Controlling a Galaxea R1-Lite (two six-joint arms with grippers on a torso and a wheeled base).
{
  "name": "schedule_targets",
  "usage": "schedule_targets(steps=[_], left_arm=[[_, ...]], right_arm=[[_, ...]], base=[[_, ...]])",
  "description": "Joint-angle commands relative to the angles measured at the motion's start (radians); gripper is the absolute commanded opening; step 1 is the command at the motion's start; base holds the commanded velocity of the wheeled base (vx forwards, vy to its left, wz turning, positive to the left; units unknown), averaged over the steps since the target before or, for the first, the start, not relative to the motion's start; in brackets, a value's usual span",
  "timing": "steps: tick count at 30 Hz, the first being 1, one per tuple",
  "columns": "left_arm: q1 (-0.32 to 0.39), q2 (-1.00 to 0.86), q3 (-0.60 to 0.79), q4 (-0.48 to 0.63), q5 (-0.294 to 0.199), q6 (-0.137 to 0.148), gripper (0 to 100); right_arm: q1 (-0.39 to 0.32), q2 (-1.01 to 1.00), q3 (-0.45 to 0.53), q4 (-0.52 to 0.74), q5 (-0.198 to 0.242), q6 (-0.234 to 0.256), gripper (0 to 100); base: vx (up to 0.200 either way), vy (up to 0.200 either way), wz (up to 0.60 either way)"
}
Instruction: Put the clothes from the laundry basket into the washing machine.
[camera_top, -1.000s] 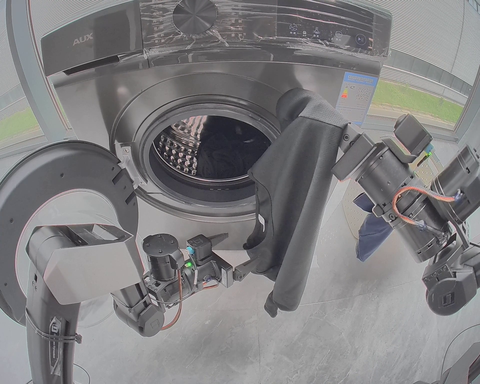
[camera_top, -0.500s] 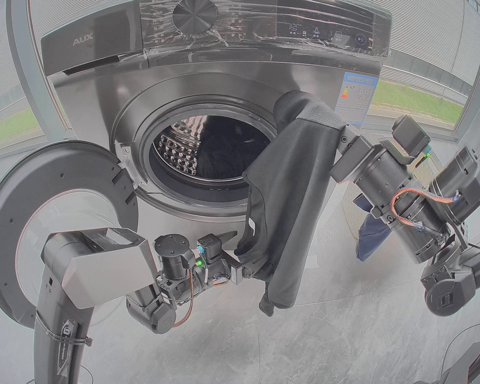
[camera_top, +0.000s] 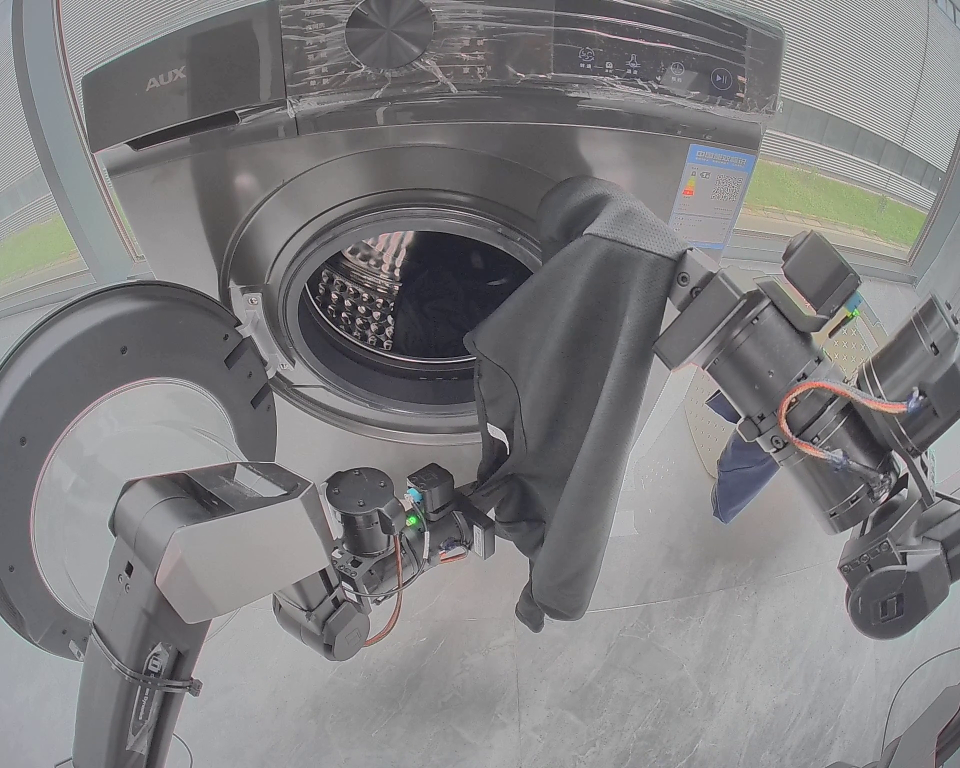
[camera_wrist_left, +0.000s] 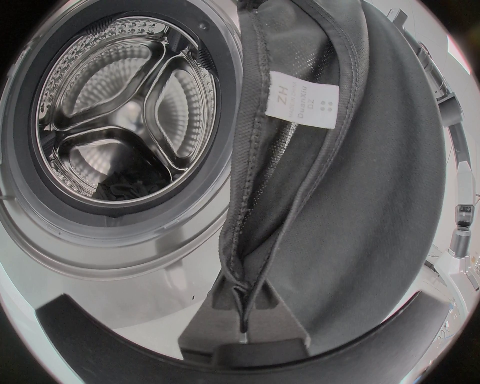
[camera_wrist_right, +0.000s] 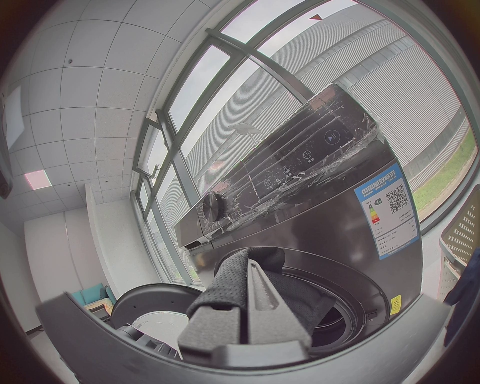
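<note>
Left end effector (camera_wrist_left: 243, 302) advanced, clamped on neckline of garment (camera_top: 570, 380)

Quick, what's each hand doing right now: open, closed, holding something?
Left hand: closed on the grey garment's neckline.
Right hand: closed on the same garment's top.

garment (camera_top: 580, 370) before washing machine (camera_top: 250, 190) | door (camera_top: 100, 360) left | laundry basket (camera_top: 703, 430) right
</note>
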Motion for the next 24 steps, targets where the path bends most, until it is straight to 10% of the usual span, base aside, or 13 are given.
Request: schedule_targets(steps=[1,8,24], left_arm=[[0.011,-0.009,-0.014,-0.004,0.016,0.003,0],[0.014,-0.151,0.107,-0.004,0.022,0.009,0],[0.017,-0.205,0.212,-0.006,0.028,0.018,0]], right_arm=[[-0.014,0.004,0.017,0.0,-0.003,-0.001,0],[-0.123,0.036,0.022,0.0,-0.001,-0.002,0],[-0.137,0.027,0.012,0.003,0.0,-0.004,0]], base=[[0.0,0.0,0.0],[0.0,0.0,0.0],[0.0,0.0,0.0]])
